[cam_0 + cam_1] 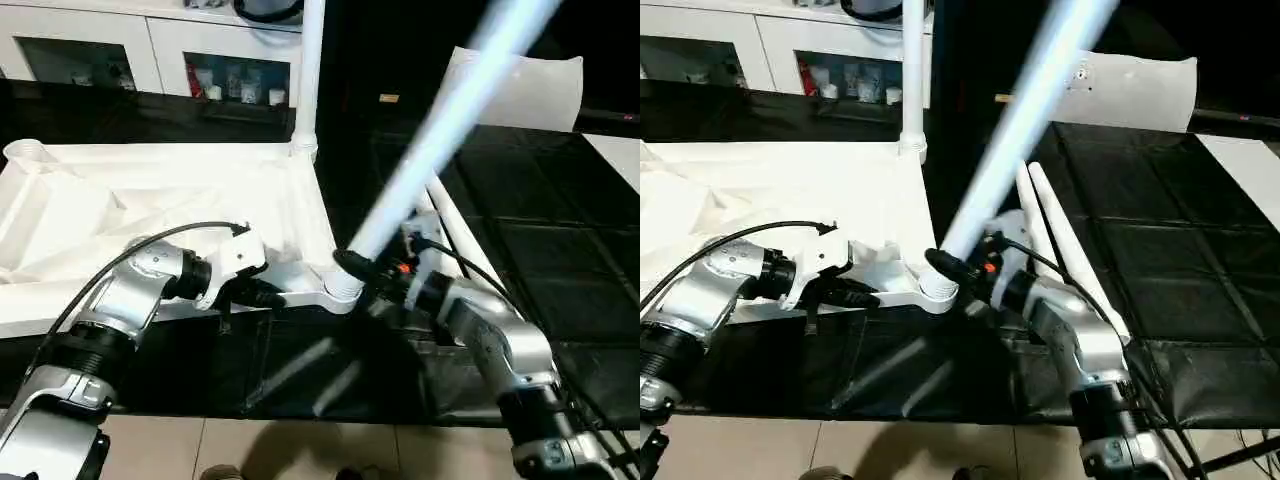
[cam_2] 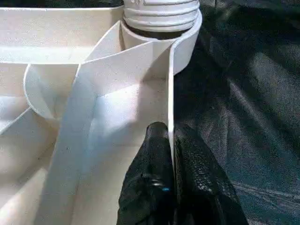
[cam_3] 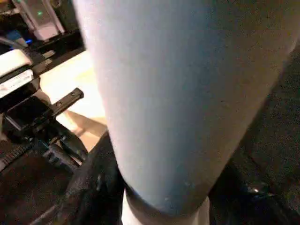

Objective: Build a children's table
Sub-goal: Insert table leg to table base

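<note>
The upturned tabletop (image 1: 200, 190) lies ribs-up on the black mat (image 1: 1160, 260), one leg (image 1: 311, 70) already standing upright in its far corner socket. My right gripper (image 1: 362, 272) grasps a second leg (image 1: 450, 120) near its base, tilted over the near corner socket (image 1: 343, 291), while two spare legs (image 1: 1060, 230) lie on the mat beside it. My left gripper (image 2: 171, 140) is clenched on the tabletop's near edge wall.
</note>
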Available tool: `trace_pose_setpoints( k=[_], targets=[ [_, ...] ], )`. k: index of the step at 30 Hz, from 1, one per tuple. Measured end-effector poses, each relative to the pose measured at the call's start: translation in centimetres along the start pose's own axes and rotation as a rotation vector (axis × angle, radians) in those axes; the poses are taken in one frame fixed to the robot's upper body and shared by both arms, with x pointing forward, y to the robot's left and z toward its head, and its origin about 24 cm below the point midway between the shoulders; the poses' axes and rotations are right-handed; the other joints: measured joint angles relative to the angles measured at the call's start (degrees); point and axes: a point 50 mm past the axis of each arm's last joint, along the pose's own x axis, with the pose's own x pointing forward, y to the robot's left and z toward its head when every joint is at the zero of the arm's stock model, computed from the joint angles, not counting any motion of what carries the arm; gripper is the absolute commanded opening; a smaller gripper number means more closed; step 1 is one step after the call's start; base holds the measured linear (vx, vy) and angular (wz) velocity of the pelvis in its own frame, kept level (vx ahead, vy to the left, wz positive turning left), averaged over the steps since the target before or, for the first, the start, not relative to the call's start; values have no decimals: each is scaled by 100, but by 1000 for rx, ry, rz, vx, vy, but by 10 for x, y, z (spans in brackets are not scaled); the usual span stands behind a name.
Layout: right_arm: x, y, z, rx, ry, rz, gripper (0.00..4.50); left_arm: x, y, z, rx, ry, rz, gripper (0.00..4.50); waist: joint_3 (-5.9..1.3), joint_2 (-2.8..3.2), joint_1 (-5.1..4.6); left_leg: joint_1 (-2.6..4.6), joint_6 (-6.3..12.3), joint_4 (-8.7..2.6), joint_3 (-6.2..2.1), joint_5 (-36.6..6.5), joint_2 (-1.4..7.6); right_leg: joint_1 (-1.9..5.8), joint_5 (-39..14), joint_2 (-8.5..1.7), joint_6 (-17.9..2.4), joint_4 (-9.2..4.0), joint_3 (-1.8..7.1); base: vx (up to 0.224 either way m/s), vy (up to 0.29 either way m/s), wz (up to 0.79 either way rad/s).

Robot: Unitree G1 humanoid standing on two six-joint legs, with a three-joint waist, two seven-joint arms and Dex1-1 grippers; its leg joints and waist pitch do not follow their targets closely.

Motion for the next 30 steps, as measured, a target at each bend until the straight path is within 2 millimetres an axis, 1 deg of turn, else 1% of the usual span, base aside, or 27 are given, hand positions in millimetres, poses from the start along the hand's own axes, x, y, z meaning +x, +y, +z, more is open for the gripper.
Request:
trace_pose_setpoints(
  k=[1, 4, 6, 8, 9, 12, 14, 16, 19, 20, 22, 24, 25, 28, 30],
  targets=[
    [-2, 1, -2, -7, -13, -14, 193, 1, 0, 0, 2, -3, -3, 0, -1, 19, 24, 1, 2, -1, 1, -1, -1, 0, 0, -1, 0, -1, 1, 0, 0, 0],
    [-7, 5, -6, -60, -25, -36, 193, 4, 0, 1, 1, -8, -7, 0, -4, 46, 78, 1, 2, -8, 0, -1, -1, -1, -1, -1, 1, 0, -1, 0, 0, 0],
    [-8, 9, -6, -133, -28, -37, 193, 4, 0, 0, 0, -10, -9, 0, -8, 68, 78, 2, 2, -7, 1, -1, -1, 0, -2, -1, 3, 0, 0, 0, 0, 0],
    [-8, 12, -6, -196, -9, -23, 193, 5, 0, 1, 2, -12, -10, 0, -7, 72, 80, 0, 2, -5, 0, -1, -1, 0, -11, -1, 18, -1, 0, 0, 0, 0],
    [-8, 14, -5, -288, 32, -3, 193, 6, 0, 0, 6, -12, -14, 0, -9, 81, 85, 2, 2, -4, 0, -2, -3, 5, -21, -3, 34, -2, 0, 0, 0, 0],
    [-6, 18, -3, -434, 94, 50, 193, 7, 0, 0, 4, -12, -19, 0, -12, 81, 90, 6, 3, -4, -2, -2, -3, 11, -25, -3, 40, -2, -1, 0, 0, 0],
    [-4, 19, -1, -493, 123, 78, 193, 7, 1, 0, 3, -10, -21, 0, -14, 70, 90, 5, 3, -4, -3, -2, -2, 11, -25, -3, 42, -1, -2, 0, 0, 0],
    [-3, 18, 1, -504, 135, 97, 193, 7, 1, 0, 3, -9, -21, 0, -15, 68, 87, 5, 3, -3, -4, -2, -3, 12, -25, -3, 42, -1, -2, 0, 0, 0],
    [-1, 16, 2, -507, 149, 124, 193, 6, 1, 0, 5, -5, -19, 0, -15, 32, 73, 8, 3, -3, -4, -2, -3, 11, -26, -4, 42, 1, -1, 0, 0, 0],
    [1, 15, 3, -508, 154, 135, 193, 5, 2, 0, 6, -3, -17, 0, -13, 25, 59, 8, 3, -3, -3, -2, -3, 11, -25, -4, 42, 1, -1, 0, 0, 0],
    [6, 12, 6, -488, 155, 162, 193, 2, 2, -1, 10, 4, -12, 0, -2, -17, 39, 11, 2, -7, -4, -2, -1, 8, -25, -3, 41, 6, -3, 0, 0, 0],
    [9, 8, 7, -445, 148, 178, 193, 0, 3, 0, 14, 8, -8, 0, 9, -43, 7, 9, 2, -8, -4, -1, 1, 5, -25, -1, 40, 5, -5, 0, 0, 0],
    [10, 7, 7, -440, 144, 182, 193, 0, 3, 0, 15, 8, -9, 0, 10, -45, -1, 7, 2, -8, -4, -1, 1, 4, -25, -2, 40, 3, -5, 0, 0, 0],
    [11, 4, 8, -426, 153, 251, 193, -5, 2, -1, 16, 14, -39, 0, 17, -52, -77, 1, 3, -7, -4, -1, 0, 3, -25, -2, 41, -2, -3, 0, 0, 0],
    [10, 3, 9, -447, 163, 304, 193, -7, 1, -1, 17, 15, -62, 0, 17, -55, -93, 0, 4, -11, -4, -2, 0, 3, -28, -2, 45, -4, -3, 0, 0, 0]
  ],
)
